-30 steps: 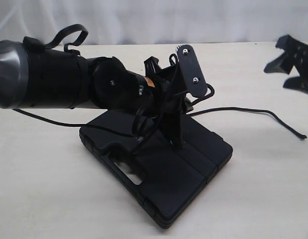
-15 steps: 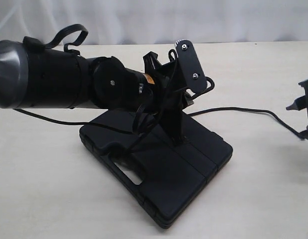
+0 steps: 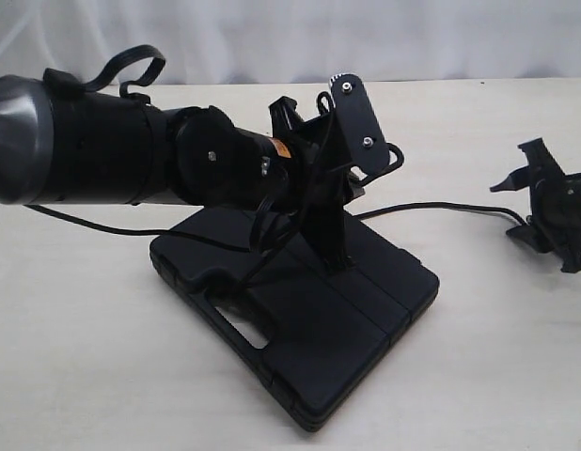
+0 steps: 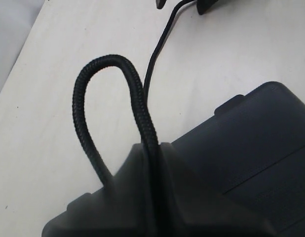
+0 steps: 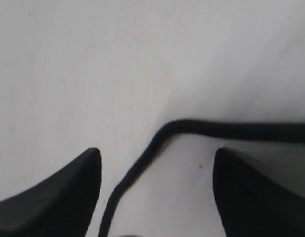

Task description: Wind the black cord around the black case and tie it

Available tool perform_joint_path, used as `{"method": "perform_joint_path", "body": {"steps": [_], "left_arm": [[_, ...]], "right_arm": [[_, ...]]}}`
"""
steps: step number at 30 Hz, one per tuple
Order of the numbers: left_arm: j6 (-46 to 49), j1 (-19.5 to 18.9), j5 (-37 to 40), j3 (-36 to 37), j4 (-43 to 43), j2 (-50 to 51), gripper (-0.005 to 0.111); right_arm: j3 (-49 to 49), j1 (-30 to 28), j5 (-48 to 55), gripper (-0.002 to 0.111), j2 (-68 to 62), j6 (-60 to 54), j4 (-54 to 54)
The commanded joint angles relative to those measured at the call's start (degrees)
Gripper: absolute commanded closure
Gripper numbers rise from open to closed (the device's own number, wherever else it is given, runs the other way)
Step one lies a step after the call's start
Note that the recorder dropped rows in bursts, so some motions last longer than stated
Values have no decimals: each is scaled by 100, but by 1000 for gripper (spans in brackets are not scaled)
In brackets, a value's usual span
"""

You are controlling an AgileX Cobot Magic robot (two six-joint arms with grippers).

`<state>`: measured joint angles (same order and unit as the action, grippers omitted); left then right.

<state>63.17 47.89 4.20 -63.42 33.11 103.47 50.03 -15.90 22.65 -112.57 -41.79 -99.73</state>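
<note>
Currently right end effector (image 5: 157,153) spread astride black cord (image 5: 231,130); left end effector (image 4: 151,153) clamps it.

The left arm (image 3: 102,155) reaches in roughly level above the black case (image 3: 319,348). Its wrist is bent so that the left end effector (image 3: 336,261) points at a slant down onto the case's top, pinched tight on a loop of the black cord (image 4: 108,60). The right end effector (image 3: 544,211) sits low over the desk (image 3: 84,357), well apart from the case on the side away from the left arm. Its fingers (image 5: 58,202) are spread, and the cord runs between them.
</note>
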Motion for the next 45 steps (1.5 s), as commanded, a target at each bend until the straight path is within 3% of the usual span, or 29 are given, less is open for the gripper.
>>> {"method": "perform_joint_path", "body": {"steps": [1, 6, 13, 19, 26, 29, 31, 34, 36, 41, 45], "left_arm": [[-38, 10, -119, 14, 52, -48, 107], [-41, 10, -170, 14, 40, -48, 107], [-41, 10, -119, 14, 38, -48, 107], [-41, 10, -12, 14, 38, -48, 107], [-41, 10, 12, 14, 38, -48, 107], [-41, 10, 1, 14, 38, -48, 107], [-41, 10, 1, 14, 38, -48, 107], [-41, 10, -48, 1, 38, -48, 107], [-41, 10, -48, 0, 50, -48, 107], [-52, 10, 1, 0, 51, -48, 107], [-52, 10, -75, 0, 51, -48, 107]], "right_arm": [[333, 9, -160, 47, -353, -212, -22], [602, 9, -301, 69, -553, -257, 68], [1211, 9, -104, 104, -927, -257, 1249], [1562, 9, -167, 104, -891, -247, 1858], [1593, 9, -1236, 104, -319, -231, 2711], [1668, 9, -904, 103, -472, -231, 2672], [1841, 9, -125, 95, -637, -188, 2672], [2027, 9, 710, 70, -797, 85, 2672], [2025, 44, 666, 54, -826, 442, 2761], [2025, 110, 299, 52, -866, 2677, 4746], [2025, 125, -14, 52, -888, 3288, 5084]]}}
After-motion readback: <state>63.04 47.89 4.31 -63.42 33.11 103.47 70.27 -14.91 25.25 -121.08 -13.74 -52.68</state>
